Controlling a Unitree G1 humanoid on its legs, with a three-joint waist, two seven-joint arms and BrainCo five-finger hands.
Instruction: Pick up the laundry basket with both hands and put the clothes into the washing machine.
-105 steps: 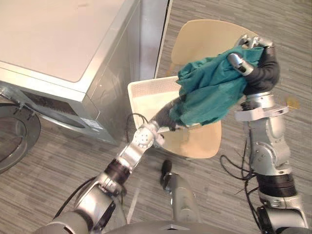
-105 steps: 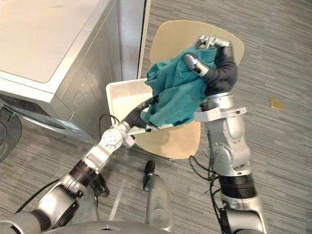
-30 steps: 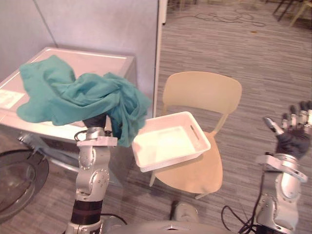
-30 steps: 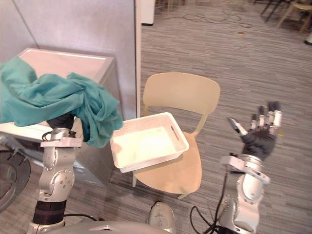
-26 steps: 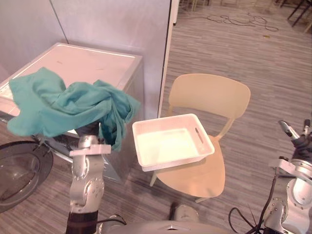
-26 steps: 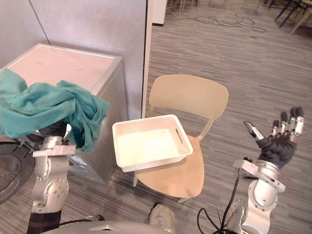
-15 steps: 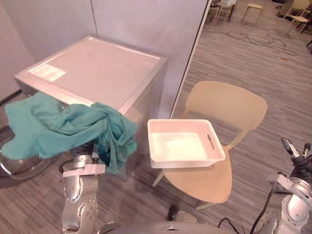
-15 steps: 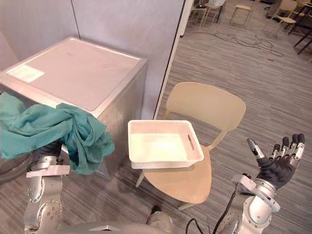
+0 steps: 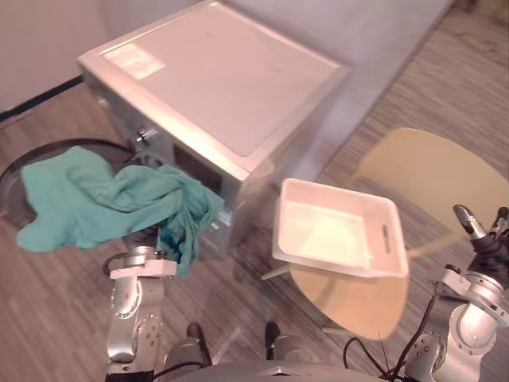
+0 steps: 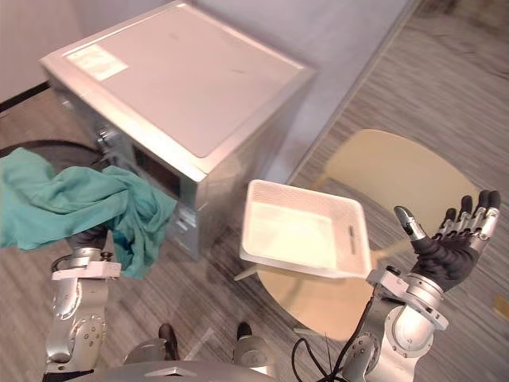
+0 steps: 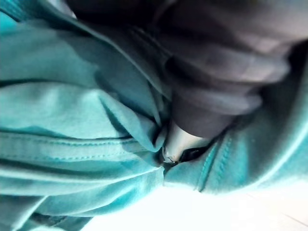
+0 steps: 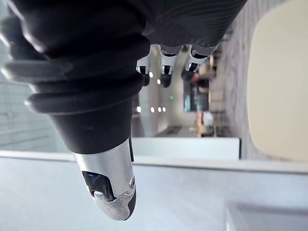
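Currently the teal cloth (image 9: 103,203) is draped over the left hand (image 11: 226,86), held up just in front of the washing machine (image 9: 223,79); that hand grips it under the fabric. Right hand (image 10: 449,248) is splayed open and empty, beyond the white basket (image 9: 338,263) on the chair (image 9: 437,167) beside the machine. Judgement: bring the bundle low into the machine's front opening before letting go, trailing folds gathered in.

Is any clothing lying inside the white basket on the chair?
No, the white basket holds nothing, and the teal cloth hangs over the left hand by the washing machine.
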